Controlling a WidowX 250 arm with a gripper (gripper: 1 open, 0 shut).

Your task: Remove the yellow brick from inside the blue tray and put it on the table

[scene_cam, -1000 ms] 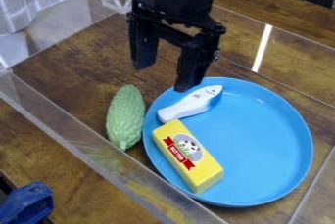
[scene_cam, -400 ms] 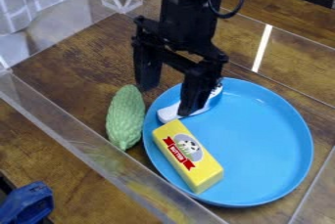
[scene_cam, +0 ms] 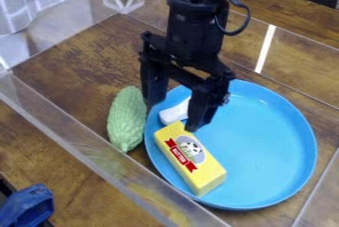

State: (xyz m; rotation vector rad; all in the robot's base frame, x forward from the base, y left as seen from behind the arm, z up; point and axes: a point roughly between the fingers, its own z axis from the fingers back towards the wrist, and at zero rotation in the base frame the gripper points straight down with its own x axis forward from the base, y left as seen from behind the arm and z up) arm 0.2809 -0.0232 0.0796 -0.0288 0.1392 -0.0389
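The yellow brick lies flat in the near-left part of the blue tray, its red-edged label and round picture facing up. My gripper hangs straight down over the tray's left rim, just behind the brick's far end. Its two black fingers stand wide apart with nothing between them, so it is open. A small white bottle-shaped piece lies in the tray between and behind the fingers, partly hidden by them. The tray rests on the dark wood-plank table.
A bumpy green vegetable lies on the table just left of the tray. A clear plastic wall runs along the near-left side. A blue object sits outside it at the bottom left corner.
The gripper has come down and toward the camera, from above the tray's far-left rim to just behind the yellow brick. Its fingers stayed wide apart. The white piece is now mostly covered.
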